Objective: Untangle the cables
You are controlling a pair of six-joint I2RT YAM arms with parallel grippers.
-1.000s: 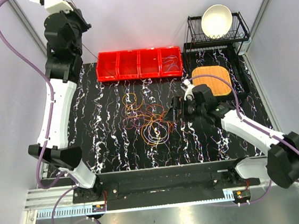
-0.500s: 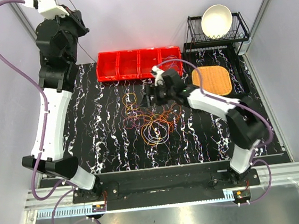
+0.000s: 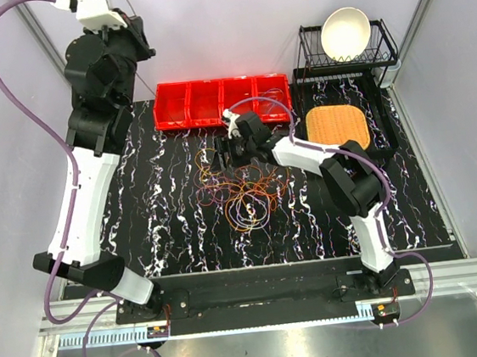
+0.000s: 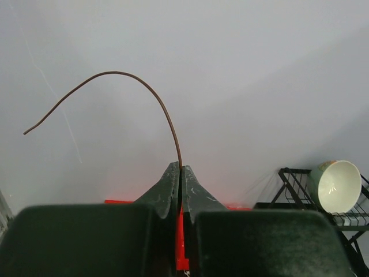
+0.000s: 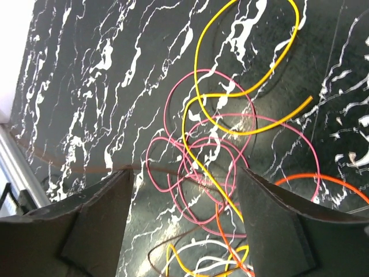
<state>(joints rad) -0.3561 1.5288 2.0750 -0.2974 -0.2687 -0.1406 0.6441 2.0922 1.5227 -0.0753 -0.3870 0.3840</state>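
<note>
The left gripper (image 4: pixel 180 173), upper left, clamps one brown wire (image 4: pixel 115 72); the right gripper (image 5: pixel 183 173) gapes over one central cable tangle (image 3: pixel 243 202).

- Red bin (image 3: pixel 222 102), four compartments: just beyond the right pincer (image 3: pixel 223 155), at the bench's far edge.
- Orange woven mat (image 3: pixel 337 127): off to that pincer's right.
- White bowl (image 3: pixel 344 33), tilted in a black wire rack (image 3: pixel 382 44): farther beyond and right of it.
- Black, white-veined bench (image 3: pixel 165 212): beneath it.
</note>
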